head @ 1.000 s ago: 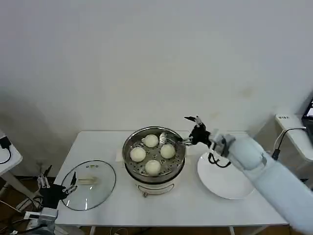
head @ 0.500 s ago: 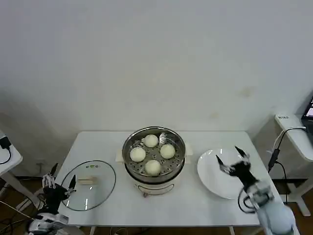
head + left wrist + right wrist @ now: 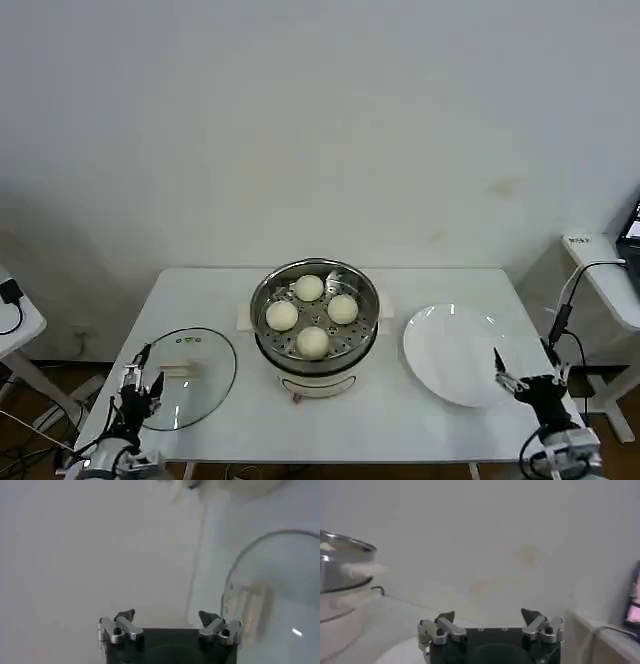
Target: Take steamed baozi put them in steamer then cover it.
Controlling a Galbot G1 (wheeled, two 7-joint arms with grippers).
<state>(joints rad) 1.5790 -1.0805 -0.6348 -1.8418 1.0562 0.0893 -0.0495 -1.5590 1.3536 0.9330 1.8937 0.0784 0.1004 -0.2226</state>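
**Four baozi in the open steamer, both grippers low at the table's corners**

From the head view, the steamer (image 3: 315,318) stands mid-table, uncovered, with all four steamed baozi (image 3: 313,341) resting on its perforated tray. The glass lid (image 3: 183,376) lies flat on the table (image 3: 400,410) to the steamer's left, and the white plate (image 3: 460,354) sits bare to its right.

The left gripper (image 3: 135,377) hangs at the table's front-left corner, just beside the lid's rim, fingers spread and holding nothing. The right gripper (image 3: 528,378) sits off the front-right corner near the plate's edge, fingers likewise apart and empty.

The left wrist view adds the lid (image 3: 272,600) close up, with its cream handle (image 3: 251,607), beyond the parted fingers (image 3: 125,625) of the left gripper (image 3: 167,617). The right wrist view catches the steamer (image 3: 342,565) side-on, its steel wall and rim, past the right gripper (image 3: 488,616).
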